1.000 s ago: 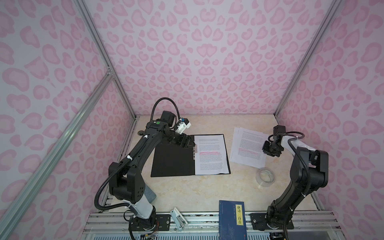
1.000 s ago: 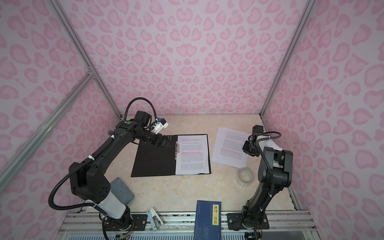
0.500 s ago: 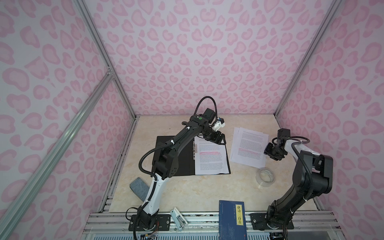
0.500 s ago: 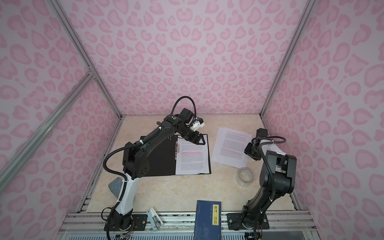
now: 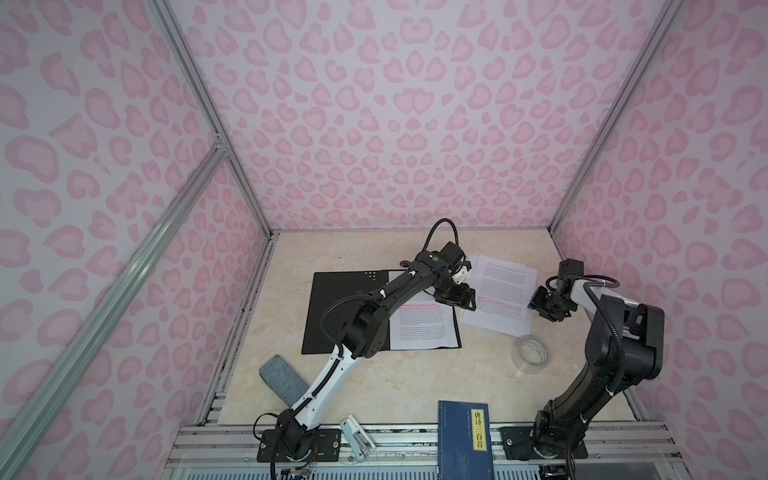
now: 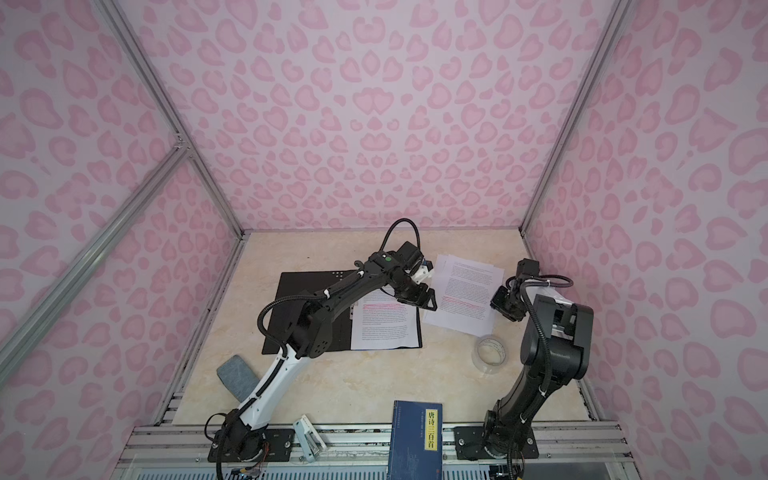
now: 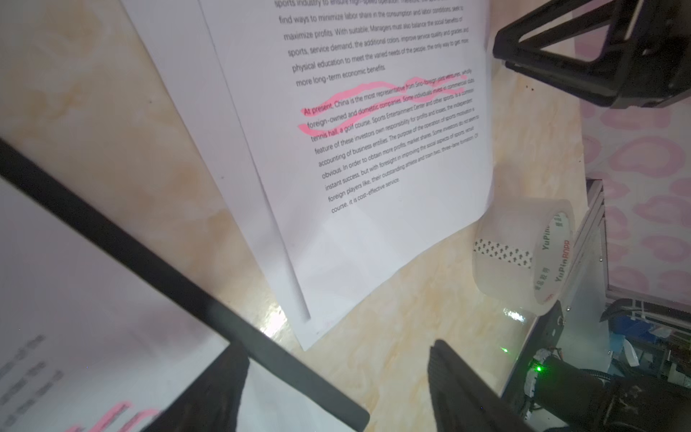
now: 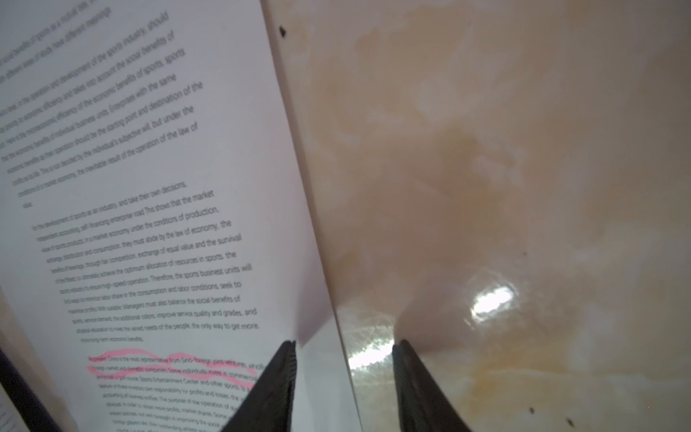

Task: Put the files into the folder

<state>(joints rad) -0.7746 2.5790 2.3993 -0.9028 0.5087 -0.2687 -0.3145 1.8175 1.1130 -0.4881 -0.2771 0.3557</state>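
Note:
The folder [image 5: 336, 286] [image 6: 303, 282] lies open, black inside up, in both top views. One printed sheet [image 5: 424, 332] [image 6: 382, 332] rests on its right half. More files [image 5: 503, 291] [image 6: 469, 291] [image 7: 374, 157] [image 8: 149, 224] lie loose on the table just right of it. My left gripper [image 5: 457, 299] [image 6: 419, 300] [image 7: 336, 374] is open above the folder's right edge [image 7: 209, 310], holding nothing. My right gripper [image 5: 539, 302] [image 6: 500, 305] [image 8: 344, 348] is open and straddles the loose files' right edge, one finger [image 8: 276, 381] over paper, the other over table.
A clear tape roll [image 5: 532, 353] [image 7: 523, 254] stands near the loose sheets' front corner. A dark blue book [image 5: 465, 436] and a white stapler-like tool [image 5: 357, 434] lie at the front rail. A grey pad [image 5: 282, 380] lies front left.
My left arm has swung right, from the folder's spine across to its right edge beside the loose sheets. The right gripper has stayed at the sheets' right edge.

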